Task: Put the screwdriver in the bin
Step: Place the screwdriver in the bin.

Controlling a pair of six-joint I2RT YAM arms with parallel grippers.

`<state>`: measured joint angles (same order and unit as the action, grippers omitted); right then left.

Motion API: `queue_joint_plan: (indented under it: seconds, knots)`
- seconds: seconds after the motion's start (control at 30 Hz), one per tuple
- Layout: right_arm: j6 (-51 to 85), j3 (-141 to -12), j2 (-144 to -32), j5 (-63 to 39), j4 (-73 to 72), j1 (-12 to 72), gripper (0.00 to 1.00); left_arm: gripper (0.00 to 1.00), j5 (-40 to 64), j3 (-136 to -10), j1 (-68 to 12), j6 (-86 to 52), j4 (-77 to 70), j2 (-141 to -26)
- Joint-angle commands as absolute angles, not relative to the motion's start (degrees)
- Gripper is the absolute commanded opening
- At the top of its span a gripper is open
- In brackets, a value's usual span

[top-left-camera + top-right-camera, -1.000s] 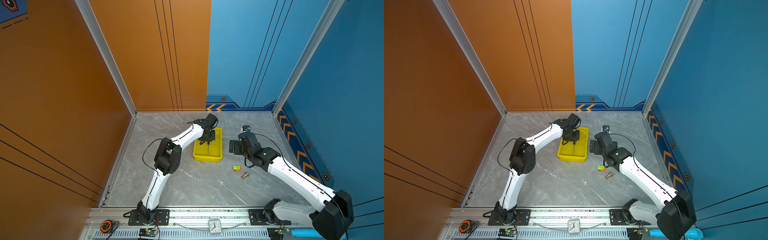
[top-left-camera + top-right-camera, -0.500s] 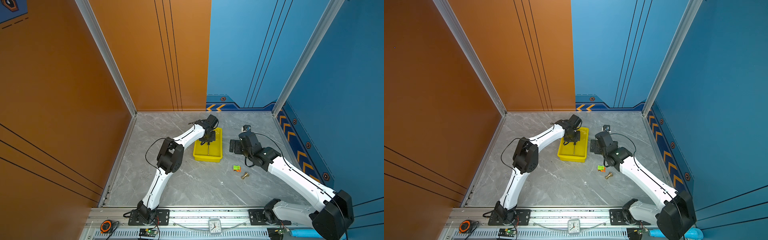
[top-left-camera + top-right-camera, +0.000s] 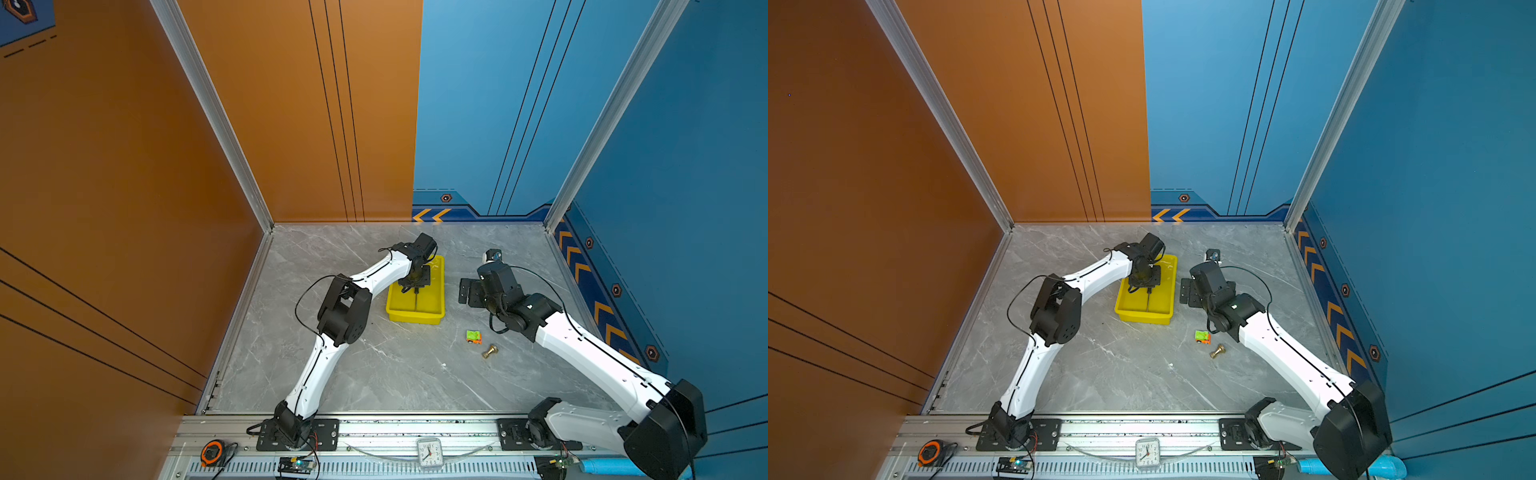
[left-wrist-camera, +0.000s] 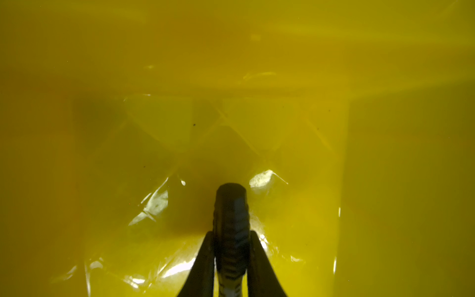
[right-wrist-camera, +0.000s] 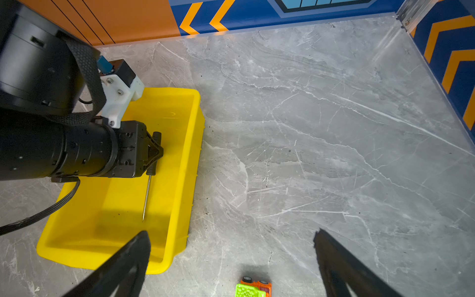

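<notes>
**Left hand** (image 5: 155, 153). It reaches into the bin with its jaws drawn narrow and clamped on the tool's black ribbed handle. The left wrist view shows that handle pinched from both sides, with yellow plastic filling everything behind it.

**Screwdriver** (image 5: 146, 198). It is held and does not lie free. The thin silver shaft runs from the left hand along the inside of the tray, within its walls. You cannot tell whether the tip touches the floor of the tray; the floor is shadowed right at the tip.

**Bin** (image 5: 183, 180). This is a shallow, glossy yellow tray that rests on the grey marbled table (image 5: 321, 128). Apart from the tool and the hand that carries it, you can see nothing inside.

**Right hand** (image 5: 231, 231). Its jaws are spread wide and hold nothing. It hangs over bare table beside the tray and takes no part in the grip.

**Toy car** (image 5: 253, 289). It is green and orange and sits on the table outside the tray, near one corner.

**Brass fitting** (image 3: 490, 351). It lies just beside the car, also outside the tray.

**Status.** By the look of it, the carry is done: in both top views the tool sits inside the tray's outline. The release is left. You need to open the left hand so the handle drops to the tray floor, then lift clear without dragging the shaft over the rim. Until the jaws part, count the task as not yet finished.
</notes>
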<state>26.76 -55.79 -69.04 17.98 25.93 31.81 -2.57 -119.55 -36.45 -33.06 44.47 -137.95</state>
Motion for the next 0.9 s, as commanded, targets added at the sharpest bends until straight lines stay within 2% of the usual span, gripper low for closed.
queue_joint_plan:
  seconds: [0.0, 0.3, 0.63, 0.87]
  knots:
    - [25.8, -57.2, -69.3, 18.6, 25.6, 31.4, 1.0, 0.0, -3.8, -121.4, -36.8, -34.1, 45.4, -139.2]
    - [25.7, -57.0, -68.9, 18.9, 25.7, 31.5, 1.0, 0.01, -5.2, -120.9, -37.1, -34.8, 45.4, -139.9]
    - [25.3, -55.9, -67.9, 19.2, 25.7, 31.3, 1.0, 0.11, -5.7, -120.4, -37.3, -34.8, 45.4, -140.7]
    - [25.1, -55.4, -66.8, 19.5, 25.7, 30.8, 1.0, 0.13, -6.2, -119.8, -37.6, -34.8, 45.4, -141.1]
